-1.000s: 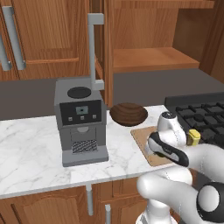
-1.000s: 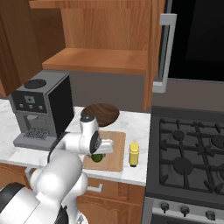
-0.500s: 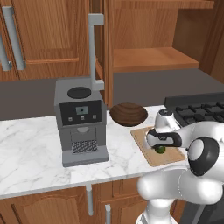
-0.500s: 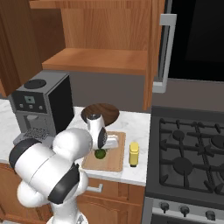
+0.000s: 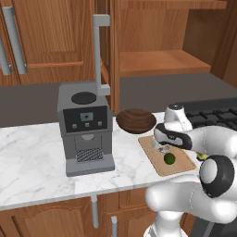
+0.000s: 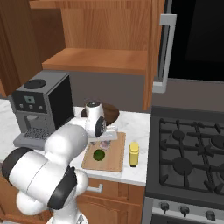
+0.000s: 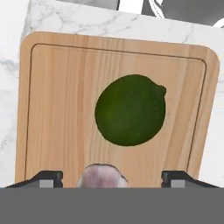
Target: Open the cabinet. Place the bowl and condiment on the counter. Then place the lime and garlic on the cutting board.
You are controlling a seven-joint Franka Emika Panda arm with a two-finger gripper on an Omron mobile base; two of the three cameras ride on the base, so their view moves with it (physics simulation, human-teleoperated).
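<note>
**Garlic let go beside the lime**

Since a second ago your gripper point(image 7: 112, 177) has spread wide, garlic point(image 7: 100, 176) loose between the fingertips on the cutting board point(image 7: 52, 109). Lifting crookedly could roll it into the lime point(image 7: 130, 110).

Grey coffee machine point(image 5: 85, 128) upright, black gas hob point(image 6: 192, 153) — knobs point(image 6: 184, 210) along its front

gripper point(image 7: 111, 177) open wide, pointing down.

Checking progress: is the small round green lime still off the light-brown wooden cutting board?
No, the lime lies on the cutting board.
</note>
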